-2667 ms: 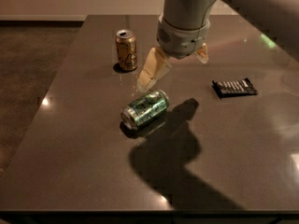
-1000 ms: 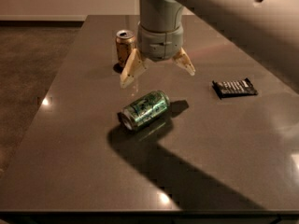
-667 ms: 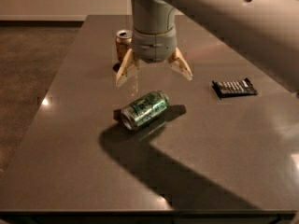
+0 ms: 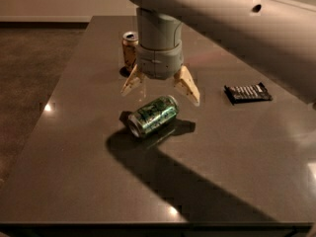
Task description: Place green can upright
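The green can [image 4: 151, 116] lies on its side on the dark table [image 4: 74, 147], its silver end facing the front left. My gripper [image 4: 160, 88] hangs open just above and behind the can, one cream fingertip [image 4: 131, 83] to the can's left rear and the other to its right rear. The fingers are spread wide and hold nothing. The can is not touched.
A gold-brown can [image 4: 130, 49] stands upright behind the gripper, partly hidden by the wrist. A black wrapped snack bar [image 4: 248, 93] lies flat to the right. The table's left edge runs along a dark floor.
The gripper has moved down and to the left, closing in over the green can with its fingers still spread. The can has not moved.
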`<state>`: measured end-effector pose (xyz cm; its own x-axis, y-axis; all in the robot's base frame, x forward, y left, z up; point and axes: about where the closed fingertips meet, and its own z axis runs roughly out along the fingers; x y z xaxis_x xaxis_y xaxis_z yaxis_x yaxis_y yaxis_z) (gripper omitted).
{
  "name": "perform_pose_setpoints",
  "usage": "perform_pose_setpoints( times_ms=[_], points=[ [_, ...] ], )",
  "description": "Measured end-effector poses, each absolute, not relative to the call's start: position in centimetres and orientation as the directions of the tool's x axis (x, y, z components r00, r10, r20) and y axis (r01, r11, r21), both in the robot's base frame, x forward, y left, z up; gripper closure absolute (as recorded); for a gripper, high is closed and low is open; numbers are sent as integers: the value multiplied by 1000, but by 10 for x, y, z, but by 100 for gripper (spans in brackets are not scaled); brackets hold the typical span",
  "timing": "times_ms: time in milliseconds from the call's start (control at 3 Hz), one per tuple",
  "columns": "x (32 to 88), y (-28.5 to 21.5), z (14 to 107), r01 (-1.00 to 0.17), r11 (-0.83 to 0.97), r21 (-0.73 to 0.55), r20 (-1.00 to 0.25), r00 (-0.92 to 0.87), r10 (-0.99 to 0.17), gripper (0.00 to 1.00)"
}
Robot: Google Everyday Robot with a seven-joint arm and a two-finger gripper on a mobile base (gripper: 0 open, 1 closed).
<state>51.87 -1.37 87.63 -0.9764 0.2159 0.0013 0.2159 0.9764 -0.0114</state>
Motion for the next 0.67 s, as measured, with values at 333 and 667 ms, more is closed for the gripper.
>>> perform_pose_setpoints(
  times_ms=[333, 667],
  points=[
    [512, -16, 870, 335, 942, -3, 24, -942, 335, 0],
    [505, -14, 866, 423, 906, 6, 39, -906, 422, 0]
  ],
)
